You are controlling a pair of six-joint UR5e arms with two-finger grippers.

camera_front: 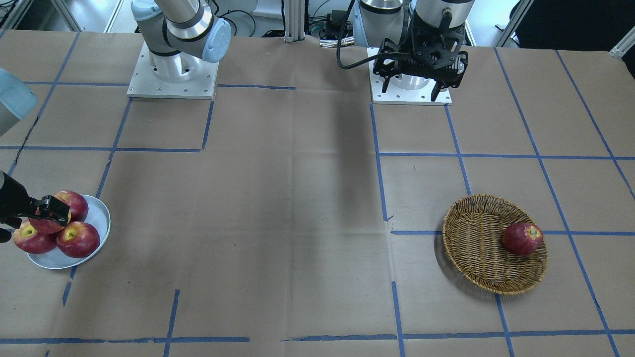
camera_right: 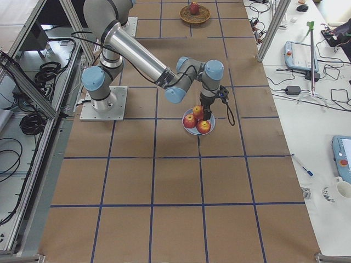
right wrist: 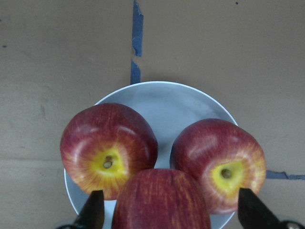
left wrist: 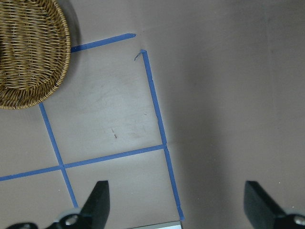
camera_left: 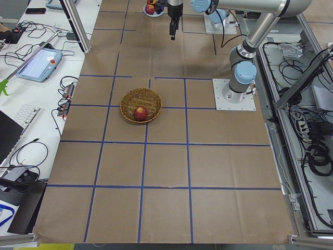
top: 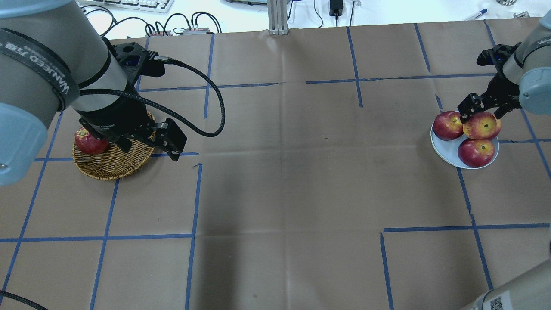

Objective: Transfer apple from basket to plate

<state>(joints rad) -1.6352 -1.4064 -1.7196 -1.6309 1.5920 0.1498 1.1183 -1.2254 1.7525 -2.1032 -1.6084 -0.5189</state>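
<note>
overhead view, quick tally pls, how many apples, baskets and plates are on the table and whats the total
apples: 5 - streaked apple and three dark-red apples at the plate, fifth apple in the basket
baskets: 1
plates: 1
total: 7

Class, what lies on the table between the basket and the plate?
Only bare brown table cover with blue tape lines lies between basket and plate, clearest in the overhead view.
</note>
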